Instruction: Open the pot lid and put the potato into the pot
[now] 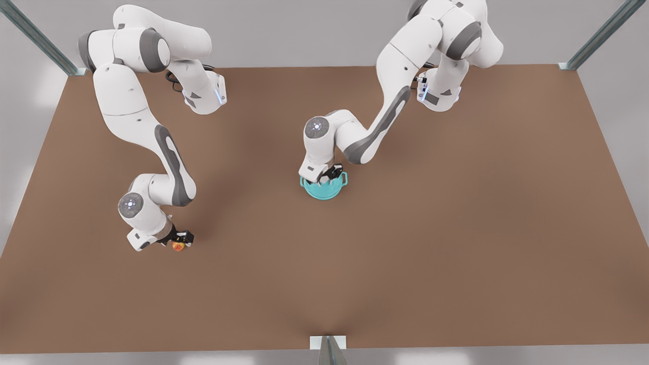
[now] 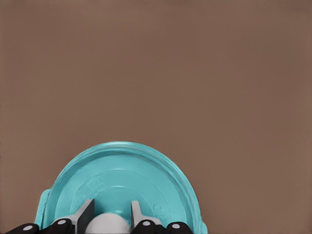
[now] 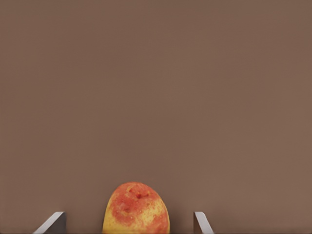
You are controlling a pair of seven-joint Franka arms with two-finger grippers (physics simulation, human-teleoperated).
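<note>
At frame centre the left gripper [image 1: 328, 175] clamps the knob of the pot lid [image 2: 122, 183] on the pot [image 1: 324, 188], while lower left the right gripper [image 1: 178, 242] straddles the potato [image 3: 136, 208] with its jaws apart; a shallow knob grip could slip.

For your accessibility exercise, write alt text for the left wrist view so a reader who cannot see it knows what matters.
The left gripper straddles the white knob of the teal pot lid, one finger on each side. The lid sits on the pot, on a plain brown table.
</note>
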